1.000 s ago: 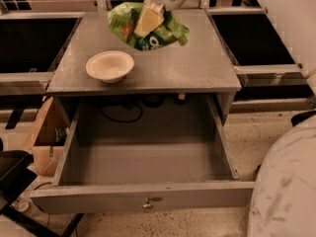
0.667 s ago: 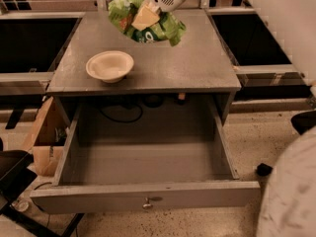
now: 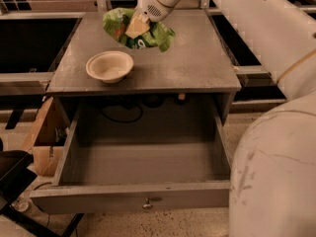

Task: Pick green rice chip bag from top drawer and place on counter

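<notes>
In the camera view, the gripper (image 3: 137, 27) is up behind the bowl (image 3: 109, 66), a bit to its right. Its fingers are pinched tight on the green rice chip bag (image 3: 159, 34), holding it over the counter (image 3: 197, 58), I think so it can be put down there. The bowl has nothing inside. Below the bowl, the top drawer (image 3: 133, 197) is pulled out (a black cable and a few small things at its back)

Green bag (image 3: 157, 34) in white gripper (image 3: 138, 26) over grey counter (image 3: 197, 58), cream bowl (image 3: 109, 66)
</notes>
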Controlling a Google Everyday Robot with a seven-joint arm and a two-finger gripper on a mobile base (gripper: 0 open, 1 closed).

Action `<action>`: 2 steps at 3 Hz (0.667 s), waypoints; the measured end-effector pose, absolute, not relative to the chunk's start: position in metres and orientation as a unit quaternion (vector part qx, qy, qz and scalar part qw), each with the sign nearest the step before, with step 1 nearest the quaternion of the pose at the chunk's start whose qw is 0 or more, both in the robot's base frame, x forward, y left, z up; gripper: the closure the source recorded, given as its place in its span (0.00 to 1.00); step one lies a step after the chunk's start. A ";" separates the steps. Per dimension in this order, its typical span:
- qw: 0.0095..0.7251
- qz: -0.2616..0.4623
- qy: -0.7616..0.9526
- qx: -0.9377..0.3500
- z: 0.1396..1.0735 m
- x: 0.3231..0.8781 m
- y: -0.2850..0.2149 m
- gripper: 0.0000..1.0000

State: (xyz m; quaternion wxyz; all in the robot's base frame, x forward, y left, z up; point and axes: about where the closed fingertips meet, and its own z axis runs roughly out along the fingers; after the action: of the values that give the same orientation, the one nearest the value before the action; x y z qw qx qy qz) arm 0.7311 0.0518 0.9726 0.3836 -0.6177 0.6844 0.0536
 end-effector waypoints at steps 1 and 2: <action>0.407 0.013 0.703 -0.584 0.979 0.763 0.046 1.00; 0.404 -0.041 0.720 -0.562 0.978 0.816 0.044 1.00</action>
State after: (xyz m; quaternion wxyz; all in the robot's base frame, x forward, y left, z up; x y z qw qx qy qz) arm 0.8156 0.0438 0.9782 0.4037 -0.5625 0.7203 -0.0414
